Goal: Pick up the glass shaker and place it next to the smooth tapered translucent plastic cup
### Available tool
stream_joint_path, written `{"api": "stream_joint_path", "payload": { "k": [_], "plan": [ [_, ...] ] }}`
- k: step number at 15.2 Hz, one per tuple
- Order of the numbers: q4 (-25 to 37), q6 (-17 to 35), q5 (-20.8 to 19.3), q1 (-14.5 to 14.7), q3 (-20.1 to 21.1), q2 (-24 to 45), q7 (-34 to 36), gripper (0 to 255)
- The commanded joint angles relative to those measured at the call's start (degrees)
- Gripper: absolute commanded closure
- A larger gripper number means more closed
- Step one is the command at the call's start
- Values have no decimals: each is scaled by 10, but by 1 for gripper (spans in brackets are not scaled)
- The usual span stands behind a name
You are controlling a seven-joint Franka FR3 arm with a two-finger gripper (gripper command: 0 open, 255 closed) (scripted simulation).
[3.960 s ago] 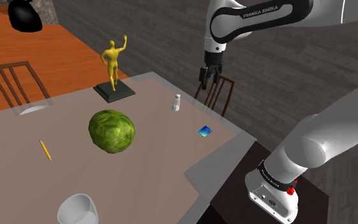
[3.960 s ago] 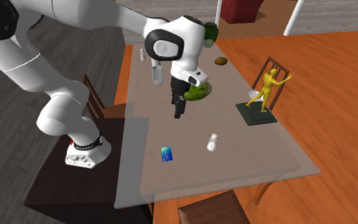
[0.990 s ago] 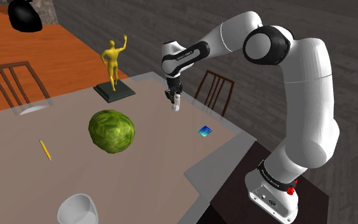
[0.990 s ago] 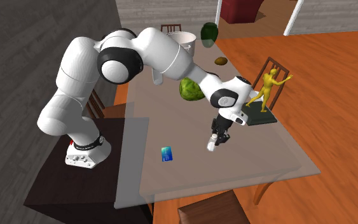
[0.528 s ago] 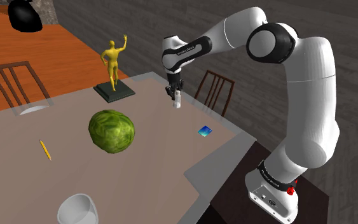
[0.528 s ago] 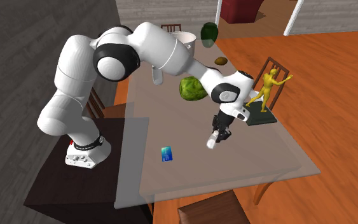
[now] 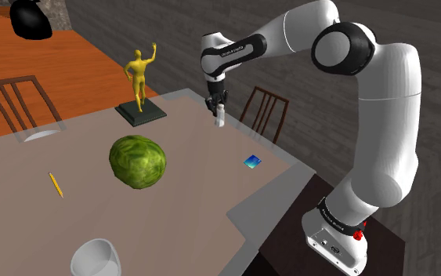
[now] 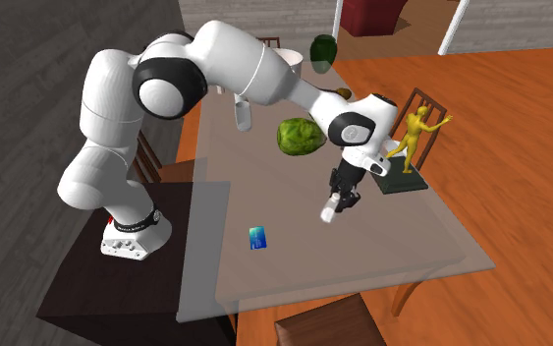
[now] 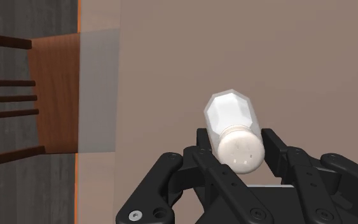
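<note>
The shaker is a small clear faceted jar with a white perforated cap. My black gripper is shut on it, with the cap end between the fingers. In the shoulder view the shaker hangs under the gripper, a little above the table's far corner. The second exterior view shows the shaker tilted below the gripper. A pale translucent tapered cup stands at the table's near left end, beyond the cabbage; the same cup shows beside the arm.
A yellow figure on a dark base stands left of the gripper. A small blue card lies near the table edge, a yellow pencil further left. Wooden chairs flank the table. A white pot stands at the far end.
My gripper has risen with the shaker clasped in it, lifting it off the tabletop and slightly toward the shoulder view's right. Nothing else on the table has moved.
</note>
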Motion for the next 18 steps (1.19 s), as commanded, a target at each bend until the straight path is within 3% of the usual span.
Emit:
{"api": "stream_joint_path", "payload": {
  "k": [1, 18],
  "plan": [
    [5, -12, 1, 0, 0, -7, -2, 255],
    [67, -119, 7, 1, 2, -53, -18, 255]
  ]
}}
